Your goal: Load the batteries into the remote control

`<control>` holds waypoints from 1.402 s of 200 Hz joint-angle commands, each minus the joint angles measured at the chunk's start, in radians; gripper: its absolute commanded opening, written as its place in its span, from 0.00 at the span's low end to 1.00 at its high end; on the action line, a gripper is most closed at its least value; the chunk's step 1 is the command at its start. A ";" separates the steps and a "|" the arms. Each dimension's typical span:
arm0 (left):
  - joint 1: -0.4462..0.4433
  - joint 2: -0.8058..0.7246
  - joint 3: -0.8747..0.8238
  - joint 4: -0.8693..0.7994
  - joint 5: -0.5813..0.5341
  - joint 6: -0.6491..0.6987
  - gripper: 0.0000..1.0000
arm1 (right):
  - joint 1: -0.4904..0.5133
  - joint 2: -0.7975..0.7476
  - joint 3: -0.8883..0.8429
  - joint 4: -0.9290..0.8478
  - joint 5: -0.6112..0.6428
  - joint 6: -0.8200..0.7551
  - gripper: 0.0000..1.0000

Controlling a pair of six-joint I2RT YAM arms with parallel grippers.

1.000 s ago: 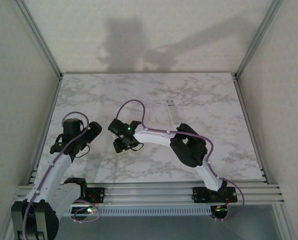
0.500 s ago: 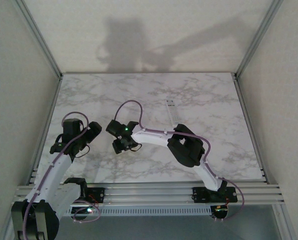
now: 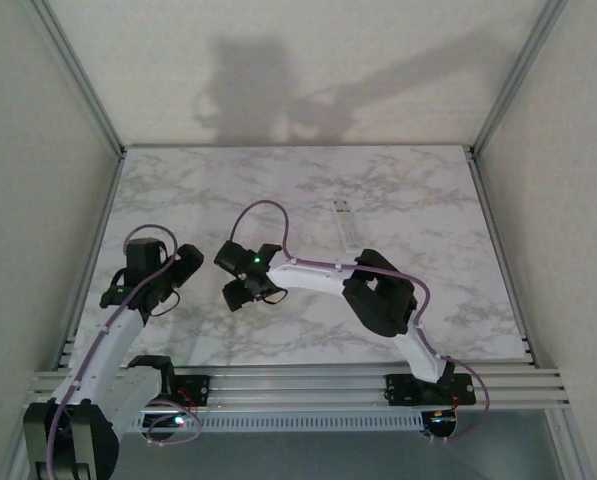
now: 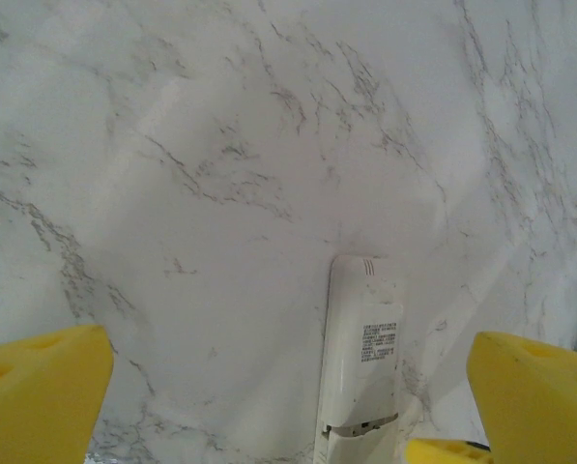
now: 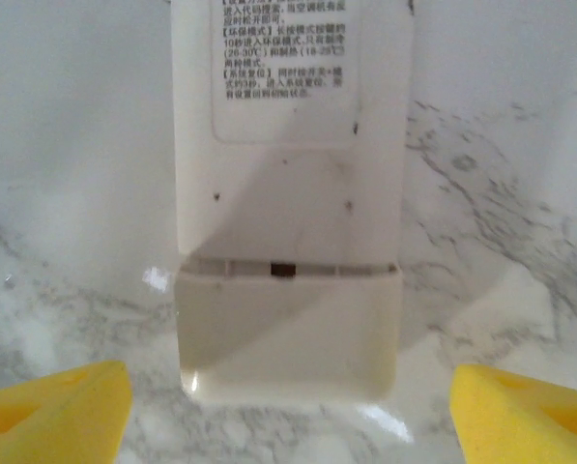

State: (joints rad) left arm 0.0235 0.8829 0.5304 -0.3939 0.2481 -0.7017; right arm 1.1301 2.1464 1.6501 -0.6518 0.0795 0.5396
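The remote control [image 4: 362, 360] lies back side up on the marble table, a printed label on its rear. Its battery cover [image 5: 288, 329] sits closed at the near end, with a thin seam and a small dark notch above it. My right gripper [image 5: 288, 391] is open, one yellow finger on each side of that end, touching nothing. My left gripper [image 4: 288, 372] is also open and empty, hovering above the table, some way from the remote. In the top view the left gripper [image 3: 186, 263] and right gripper [image 3: 238, 290] face each other at the table's front left. The batteries are out of view.
A second, slim white remote [image 3: 344, 222] lies farther back near the table's middle. Metal frame rails [image 3: 98, 250] run along the table's sides, and the wall stands behind.
My right gripper's jaws have spread wider apart around the remote's end. The left arm has not moved.
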 commanded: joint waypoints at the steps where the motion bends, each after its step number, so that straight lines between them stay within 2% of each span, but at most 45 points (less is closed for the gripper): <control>1: 0.013 -0.015 -0.008 0.014 0.019 0.023 0.94 | -0.002 -0.092 -0.045 0.025 0.017 0.018 0.87; 26: 0.015 -0.015 -0.009 0.014 0.021 0.025 0.94 | -0.008 -0.137 -0.119 0.095 -0.004 0.058 0.86; 57: 0.016 -0.013 -0.009 0.016 0.024 0.024 0.94 | -0.025 -0.126 -0.142 0.121 0.008 0.089 0.64; 70: 0.016 -0.015 -0.008 0.016 0.025 0.025 0.94 | -0.029 -0.106 -0.130 0.116 0.012 0.084 0.60; 132: 0.019 -0.013 -0.009 0.020 0.027 0.027 0.94 | -0.028 0.001 -0.045 0.073 0.014 0.043 0.59; 185: 0.020 -0.010 -0.012 0.025 0.028 0.028 0.94 | -0.005 0.082 -0.071 0.047 0.023 0.064 0.55; 213: 0.020 -0.007 -0.014 0.029 0.030 0.029 0.94 | -0.006 0.043 -0.093 0.060 0.020 0.069 0.56; 252: 0.022 -0.009 -0.015 0.032 0.039 0.031 0.94 | -0.014 -0.070 -0.097 0.067 0.007 0.070 0.69; 280: 0.021 0.027 -0.012 0.041 0.079 0.040 0.94 | -0.021 -0.123 -0.156 0.108 -0.026 0.097 0.67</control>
State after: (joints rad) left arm 0.0345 0.8856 0.5240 -0.3729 0.2821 -0.6834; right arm 1.1103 2.0960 1.5364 -0.5522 0.0769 0.6037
